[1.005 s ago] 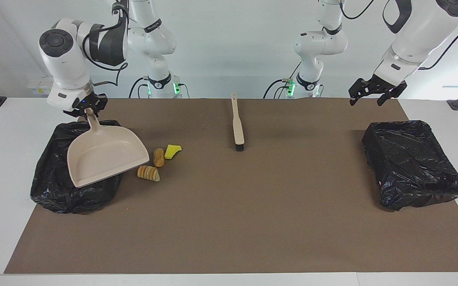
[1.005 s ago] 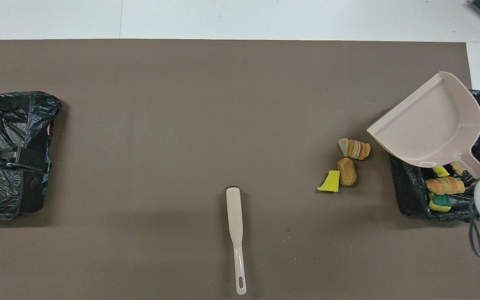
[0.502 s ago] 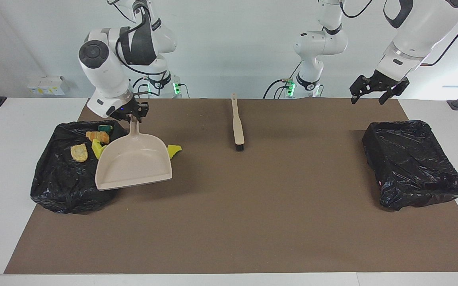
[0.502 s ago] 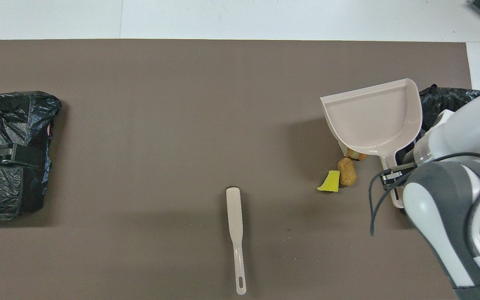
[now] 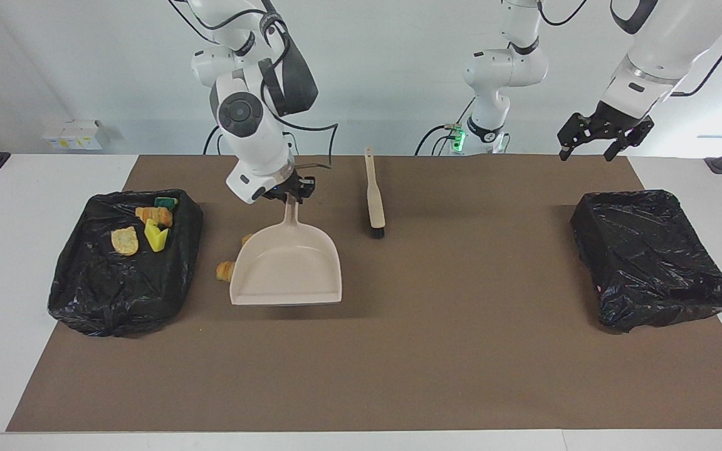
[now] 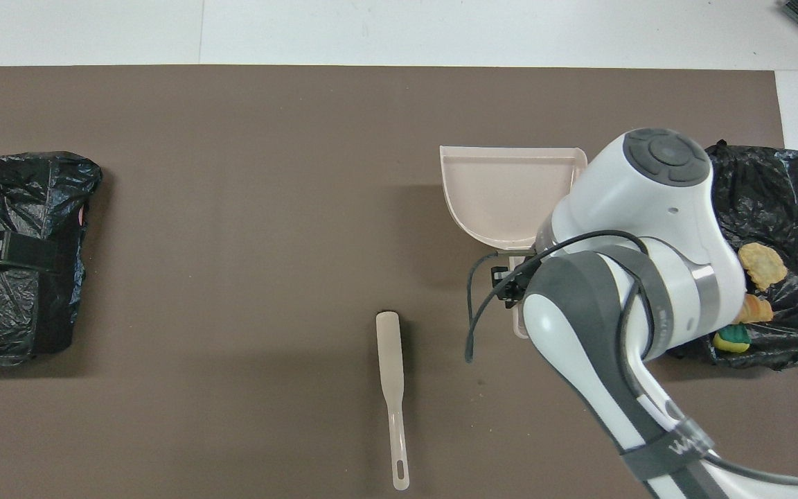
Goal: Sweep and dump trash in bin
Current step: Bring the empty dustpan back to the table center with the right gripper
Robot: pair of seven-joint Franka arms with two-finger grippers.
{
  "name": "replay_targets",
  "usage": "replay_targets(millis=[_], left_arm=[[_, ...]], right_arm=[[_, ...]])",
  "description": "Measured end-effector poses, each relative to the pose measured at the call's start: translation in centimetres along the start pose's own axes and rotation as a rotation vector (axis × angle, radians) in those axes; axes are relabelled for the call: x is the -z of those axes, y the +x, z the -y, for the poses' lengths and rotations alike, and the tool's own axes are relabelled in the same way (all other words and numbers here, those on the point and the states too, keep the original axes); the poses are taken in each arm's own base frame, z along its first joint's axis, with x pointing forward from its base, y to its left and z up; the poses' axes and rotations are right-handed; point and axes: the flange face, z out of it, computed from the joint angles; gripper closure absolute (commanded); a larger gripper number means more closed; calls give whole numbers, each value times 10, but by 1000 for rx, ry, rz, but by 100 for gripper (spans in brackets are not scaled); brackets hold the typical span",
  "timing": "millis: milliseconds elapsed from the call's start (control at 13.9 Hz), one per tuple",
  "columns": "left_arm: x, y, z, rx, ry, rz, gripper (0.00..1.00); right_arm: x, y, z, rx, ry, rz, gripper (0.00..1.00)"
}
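My right gripper is shut on the handle of the beige dustpan, holding it low over the mat with its open edge pointing away from the robots. The pan is empty. Two orange-brown trash chunks peek out beside the pan, between it and the black-lined bin. Several scraps lie in that bin. In the overhead view my right arm hides the loose scraps. My left gripper is open and empty in the air.
The beige brush lies on the brown mat near the robots, at mid-table; it also shows in the overhead view. A second black-lined bin stands at the left arm's end, under the left gripper.
My right arm has swung the dustpan from over the bin toward mid-table, past the loose scraps, and turned it square to the table. The left gripper has risen slightly.
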Motion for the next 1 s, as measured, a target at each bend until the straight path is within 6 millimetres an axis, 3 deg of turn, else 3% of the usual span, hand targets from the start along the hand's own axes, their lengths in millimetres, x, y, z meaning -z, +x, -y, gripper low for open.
replay_targets(millis=[431, 646, 933, 1005], left_arm=[[9, -6, -4, -7, 2, -17, 0], [9, -6, -4, -7, 2, -17, 0], [9, -6, -4, -7, 2, -17, 0], [9, -6, -4, -7, 2, -17, 0]], right_arm=[[-34, 45, 81, -89, 69, -9, 100], [-72, 69, 121, -101, 85, -40, 100], [-103, 86, 155, -73, 94, -53, 100], [-106, 88, 157, -70, 95, -56, 57]])
